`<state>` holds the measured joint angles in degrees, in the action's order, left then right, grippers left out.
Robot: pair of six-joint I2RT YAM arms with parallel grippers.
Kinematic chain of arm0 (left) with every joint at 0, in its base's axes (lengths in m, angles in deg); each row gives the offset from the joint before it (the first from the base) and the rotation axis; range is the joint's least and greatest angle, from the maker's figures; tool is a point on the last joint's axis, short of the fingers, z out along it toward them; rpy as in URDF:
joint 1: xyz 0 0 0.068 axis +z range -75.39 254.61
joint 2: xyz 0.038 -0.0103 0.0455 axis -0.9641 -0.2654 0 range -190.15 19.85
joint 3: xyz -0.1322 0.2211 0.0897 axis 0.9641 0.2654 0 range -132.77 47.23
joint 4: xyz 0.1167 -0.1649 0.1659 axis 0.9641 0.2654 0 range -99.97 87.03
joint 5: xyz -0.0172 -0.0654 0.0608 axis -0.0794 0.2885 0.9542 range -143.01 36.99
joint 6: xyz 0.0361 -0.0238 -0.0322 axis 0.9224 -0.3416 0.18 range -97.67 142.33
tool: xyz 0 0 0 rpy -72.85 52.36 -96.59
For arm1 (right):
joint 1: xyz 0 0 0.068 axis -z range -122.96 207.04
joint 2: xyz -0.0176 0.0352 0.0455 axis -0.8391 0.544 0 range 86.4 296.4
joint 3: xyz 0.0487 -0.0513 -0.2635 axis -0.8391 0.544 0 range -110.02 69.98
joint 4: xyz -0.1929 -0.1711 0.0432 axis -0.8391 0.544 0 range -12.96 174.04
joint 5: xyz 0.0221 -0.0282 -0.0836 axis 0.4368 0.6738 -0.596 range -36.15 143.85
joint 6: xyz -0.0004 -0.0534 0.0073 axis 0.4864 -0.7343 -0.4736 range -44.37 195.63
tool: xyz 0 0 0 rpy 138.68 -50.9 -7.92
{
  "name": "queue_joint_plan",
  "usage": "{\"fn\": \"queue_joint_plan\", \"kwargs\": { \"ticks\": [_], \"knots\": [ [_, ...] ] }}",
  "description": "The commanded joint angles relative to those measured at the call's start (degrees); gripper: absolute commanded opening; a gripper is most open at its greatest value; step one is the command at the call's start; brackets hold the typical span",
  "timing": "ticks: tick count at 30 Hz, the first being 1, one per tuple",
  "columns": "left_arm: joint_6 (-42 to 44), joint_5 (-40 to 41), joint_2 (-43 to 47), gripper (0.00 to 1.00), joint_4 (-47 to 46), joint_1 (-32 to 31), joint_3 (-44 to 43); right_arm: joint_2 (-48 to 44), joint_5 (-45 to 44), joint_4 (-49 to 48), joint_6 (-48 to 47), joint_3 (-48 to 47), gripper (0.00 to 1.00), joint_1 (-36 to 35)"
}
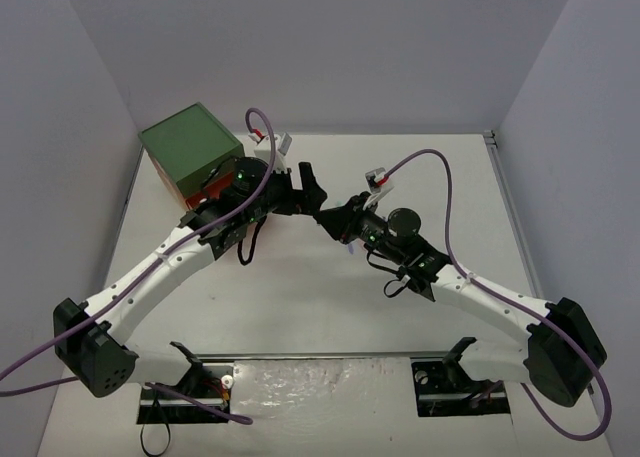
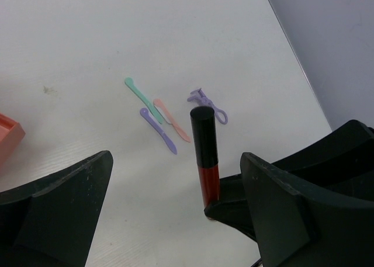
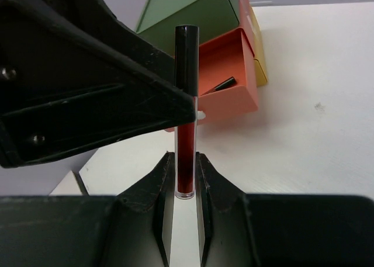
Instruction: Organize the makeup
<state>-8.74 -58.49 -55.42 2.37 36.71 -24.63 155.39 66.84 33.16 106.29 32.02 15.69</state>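
A white table (image 1: 300, 307) sits between pale, bare walls. At about 10 o'clock on it, seen from above, stands a green-topped drawer box (image 1: 190, 147). Its orange drawer (image 3: 234, 97) is pulled out, and one thin dark stick (image 3: 222, 85) lies slanted inside it. Whether the drawer holds anything else cannot be made out. A yellow drawer (image 3: 258, 54) shows only an edge, its inside hidden.

The two arms meet over the middle of the table. The right gripper (image 3: 186, 179) is clamped on the base of a dark-red gloss tube (image 3: 187, 62) with a black cap, holding it upright above the surface. The left gripper (image 2: 175, 162) stands wide apart on either side of the tube. In its own wrist view there is clear space on both sides, so it grips nothing.

Beyond the tube, from 11 to 12 o'clock in the left wrist view, four small tools lie loose on the table. A teal spatula (image 2: 140, 92), a salmon spatula (image 2: 170, 120) and a purple spatula (image 2: 159, 131) are bunched close together. A lilac curler-shaped piece (image 2: 209, 103) lies just beside them at 3 o'clock.
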Motion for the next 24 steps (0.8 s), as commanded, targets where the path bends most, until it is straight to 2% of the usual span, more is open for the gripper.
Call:
{"fn": "queue_joint_plan", "kwargs": {
  "ticks": [1, 4, 5, 6, 8, 10, 11, 13, 16, 18, 21, 24],
  "knots": [
    [-1.01, 0.9, 0.14, 0.73, -7.04, -0.97, -4.06, -0.6, 1.38, -9.99, 1.35, -0.27, 0.0, -0.86],
    [-1.32, 0.91, 0.11, 0.49, -8.42, -1.23, -3.49, -0.17, 1.43, -10.85, 1.55, -0.19, 0.0, -1.1],
    [-1.46, 0.91, 0.04, 0.44, -8.56, -1.3, -3.28, -0.17, 1.42, -11.06, 1.68, -0.18, 0.01, -1.09],
    [-1.46, 0.91, -0.07, 0.33, -8.62, -1.35, -3.22, -0.11, 1.31, -11.17, 1.68, -0.18, 0.02, -1.04],
    [-1.27, 0.63, -0.17, 0.22, -8.68, -1.38, -3.07, 0.0, 1.19, -11.32, 1.56, -0.18, 0.03, -1.01],
    [-0.92, 0.47, -0.28, 0.04, -8.55, -1.45, -2.9, 0.19, 1.02, -11.19, 1.38, -0.37, 0.08, -1.07],
    [-0.55, 0.55, -0.29, 0.0, -8.35, -1.47, -2.91, 0.27, 0.96, -10.97, 1.25, -0.54, 0.13, -1.1],
    [0.72, 0.88, -0.23, 0.0, -7.81, -1.47, -3.17, 0.27, 0.83, -10.23, 0.92, -0.94, 0.23, -1.1],
    [4.08, 2.67, 0.04, 0.0, -5.21, -1.47, -3.99, -0.26, -0.5, -6.39, -0.6, -2.12, 0.6, -1.01],
    [9.14, 4.83, -0.21, 0.0, -1.07, -1.39, -5.89, -0.84, -1.83, -0.92, -2.51, -3.11, 0.8, -0.93],
    [18.04, 10.95, -1.59, 0.0, 6.29, -0.44, -9.93, -2.0, -4.93, 7.36, -5.75, -5.47, 0.94, -0.66],
    [28.51, 16.62, -5.12, 0.0, 14.6, 1.98, -14.91, -3.5, -8.26, 16.28, -10.03, -7.43, 1.0, -0.44]
  ]
}}
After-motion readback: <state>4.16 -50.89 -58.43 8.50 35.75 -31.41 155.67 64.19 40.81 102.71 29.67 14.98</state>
